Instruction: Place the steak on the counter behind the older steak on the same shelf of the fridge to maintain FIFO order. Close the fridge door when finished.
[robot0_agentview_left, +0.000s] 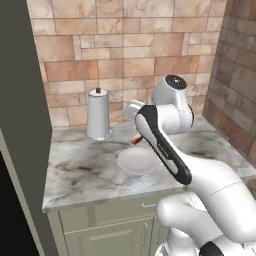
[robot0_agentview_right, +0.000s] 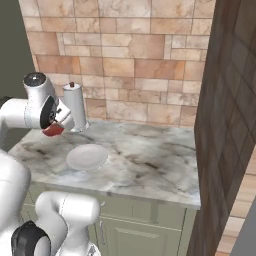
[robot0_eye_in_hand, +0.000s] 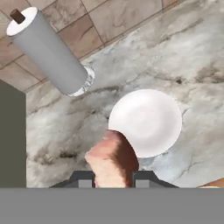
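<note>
1. The worktop (robot0_agentview_left: 90, 172), grey-white marbled stone over sage-green cabinet fronts, is seen running along a tan stone-tile wall (robot0_agentview_right: 130, 55).
2. A tall grey cylindrical canister (robot0_agentview_left: 98, 115) with a small dark knob is seen upright at the back of the worktop, near the wall.
3. A round white plate (robot0_eye_in_hand: 146, 122) lies flat on the worktop in front of the canister, and nothing is seen on it.
4. The steak (robot0_eye_in_hand: 113, 159) is held in the claw (robot0_eye_in_hand: 113, 177), lifted clear of the stone and hanging over the near edge of the plate; in the right base view it shows as a red patch under the hand (robot0_agentview_right: 53, 130).
5. The claw is closed on the steak, with one dark finger tip (robot0_eye_in_hand: 82, 179) seen at each side of the meat.
6. The slab is judged to be soft, limp and somewhat slippery, and light (raw meat would sag if it were pinched at one end), so a hold across the middle of its thickness is judged safest.
7. The steak is seen pointing away from the hand, its long axis running along the claw's line of sight toward the plate, with the redder face turned to one side.
</note>
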